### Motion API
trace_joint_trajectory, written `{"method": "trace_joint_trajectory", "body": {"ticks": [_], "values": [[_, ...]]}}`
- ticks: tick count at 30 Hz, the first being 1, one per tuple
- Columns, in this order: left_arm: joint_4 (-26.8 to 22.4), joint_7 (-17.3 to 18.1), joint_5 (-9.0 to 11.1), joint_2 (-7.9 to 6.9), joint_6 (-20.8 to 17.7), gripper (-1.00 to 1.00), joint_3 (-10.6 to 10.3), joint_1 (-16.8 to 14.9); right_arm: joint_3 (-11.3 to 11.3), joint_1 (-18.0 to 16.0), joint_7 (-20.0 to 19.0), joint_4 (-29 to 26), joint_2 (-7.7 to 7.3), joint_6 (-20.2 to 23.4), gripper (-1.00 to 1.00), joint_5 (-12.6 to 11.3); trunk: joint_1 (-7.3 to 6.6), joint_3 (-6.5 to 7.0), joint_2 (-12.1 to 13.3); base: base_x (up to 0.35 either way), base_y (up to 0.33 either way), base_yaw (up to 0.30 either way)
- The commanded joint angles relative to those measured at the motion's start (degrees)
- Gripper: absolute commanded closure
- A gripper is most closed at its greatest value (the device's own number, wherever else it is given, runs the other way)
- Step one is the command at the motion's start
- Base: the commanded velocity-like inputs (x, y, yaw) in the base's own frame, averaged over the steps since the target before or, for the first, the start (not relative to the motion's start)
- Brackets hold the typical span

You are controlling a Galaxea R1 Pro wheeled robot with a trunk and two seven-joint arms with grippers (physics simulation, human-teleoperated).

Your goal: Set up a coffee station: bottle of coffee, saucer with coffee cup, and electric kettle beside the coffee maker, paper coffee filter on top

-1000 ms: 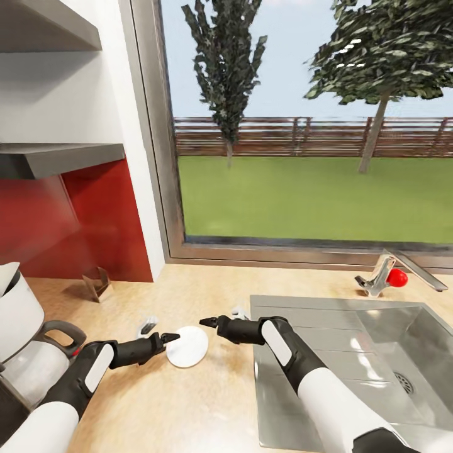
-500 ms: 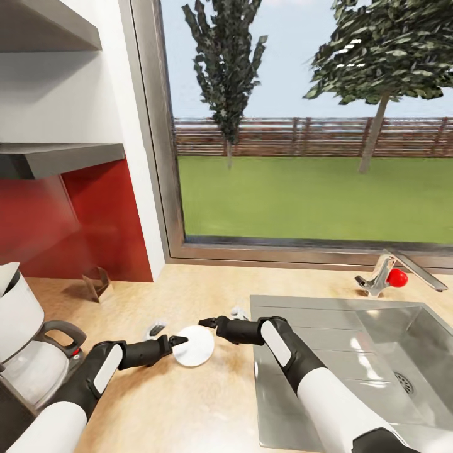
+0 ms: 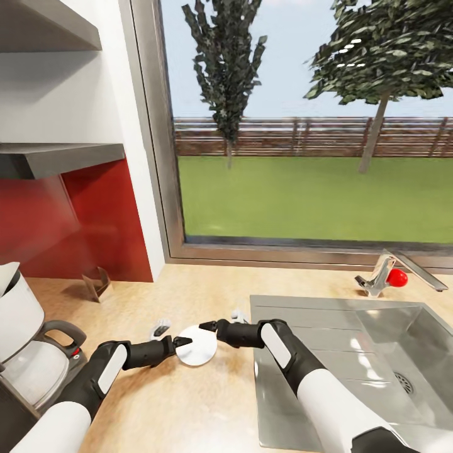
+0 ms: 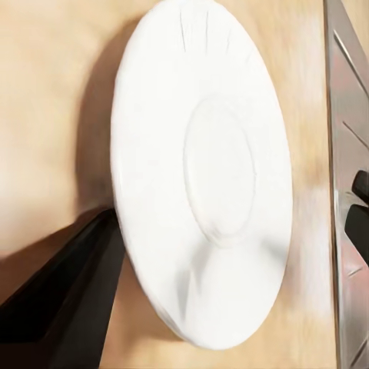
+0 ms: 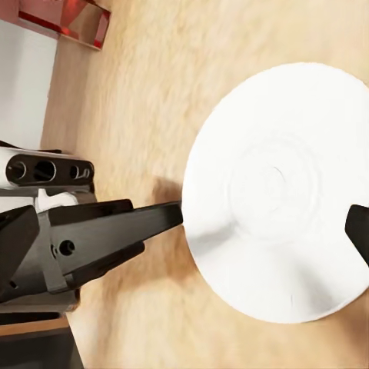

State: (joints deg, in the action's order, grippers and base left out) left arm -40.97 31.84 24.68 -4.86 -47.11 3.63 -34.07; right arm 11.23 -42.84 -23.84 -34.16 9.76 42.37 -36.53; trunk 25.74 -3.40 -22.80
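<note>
The long light-wood kitchen countertop [image 3: 189, 402] carries the steel sink [image 3: 352, 358] and the white coffee maker [image 3: 25, 352]. The small flat white saucer [image 3: 196, 346] lies between them, pinched by the left gripper [image 3: 182, 343]; the right gripper [image 3: 204, 326] is spread.

Plain white saucer [image 3: 198, 346] on pale wood-grain kitchen countertop [image 3: 189, 402], red backsplash [image 3: 75, 220] behind.

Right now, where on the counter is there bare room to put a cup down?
Bare wood lies between the small wooden holder by the red wall and the sink, below the window sill. Another bare strip runs near the front edge, between the coffee maker and the sink. It is crowded around the saucer, where the left pincer and right pincer meet.
</note>
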Motion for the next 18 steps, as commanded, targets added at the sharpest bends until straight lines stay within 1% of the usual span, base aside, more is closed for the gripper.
{"method": "trace_joint_trajectory", "body": {"ticks": [1, 4, 9, 18], "values": [[0.0, 0.2, -0.4, 0.02, -0.3, -1.00, 0.1, 0.0, 0.0, -0.1, -0.1, 0.0, -0.01, 0.2, -1.00, 0.1, 0.04, -0.14, -0.1, 0.000, 0.000, 0.000], [0.0, 0.2, -0.4, 0.03, -0.3, -1.00, 0.1, 0.0, -0.2, -0.1, 0.0, 0.0, -0.09, -0.1, -1.00, 0.0, 0.04, -0.14, -0.1, 0.000, 0.000, 0.000], [0.0, 0.2, -0.4, 0.04, -0.3, -1.00, 0.1, 0.0, -0.3, -0.1, 0.2, 0.0, -0.17, -2.0, -1.00, -0.1, 0.04, -0.14, -0.1, 0.000, 0.000, 0.000], [0.0, 0.2, -0.4, 0.14, -0.3, -1.00, 0.0, 0.0, -0.3, -0.1, 0.2, 0.0, -0.17, -2.5, -1.00, -0.1, 0.04, -0.14, -0.1, 0.000, 0.000, 0.000]]}}
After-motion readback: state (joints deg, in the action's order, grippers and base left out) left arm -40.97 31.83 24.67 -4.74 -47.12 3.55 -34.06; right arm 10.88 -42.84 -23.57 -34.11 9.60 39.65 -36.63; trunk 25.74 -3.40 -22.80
